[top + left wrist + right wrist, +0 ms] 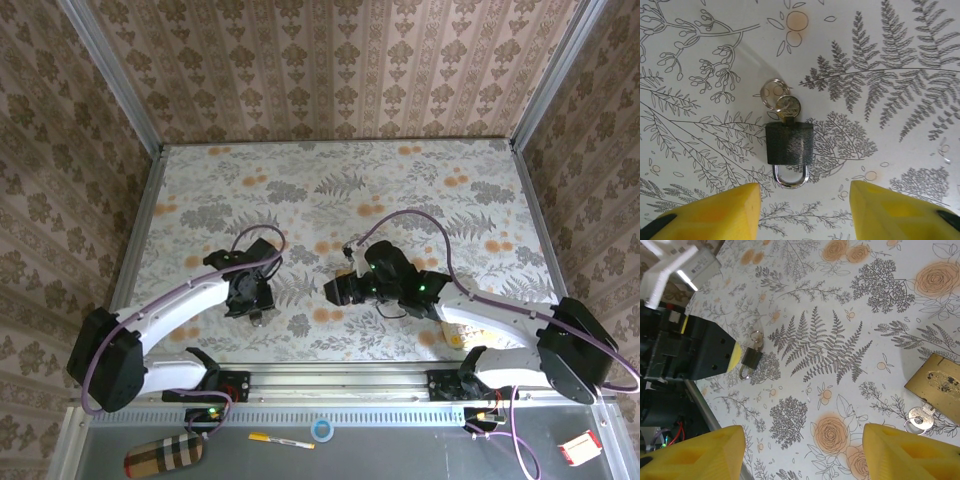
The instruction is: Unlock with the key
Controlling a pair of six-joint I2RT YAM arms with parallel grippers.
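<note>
Left wrist view: I see the dark padlock lying flat on the tabletop. Its shackle points at my left gripper.
Key: the key is seated in the far end of the lock body. Only its round brass head shows, with a key ring looped through it.
Left gripper: the jaws stand apart and hold nothing, just short of the shackle and not touching it.
Right gripper: the right gripper is spread wide and empty, above bare tabletop, well apart from the dark padlock.
Second lock: a brass padlock with a silver key lies at the right edge of the right wrist view.
Shackle state: both legs seem to sit in the body, though I cannot tell for sure.
Step in hand: I judge the key is in and the turn is not yet confirmed, with both grippers clear of the lock.
Next move: I'd pin the lock body with one gripper, then pinch the key head with the other and twist.
Watch for: the head is small and lies low, and the ring crowds it, so the pinch has to be narrow and square.
</note>
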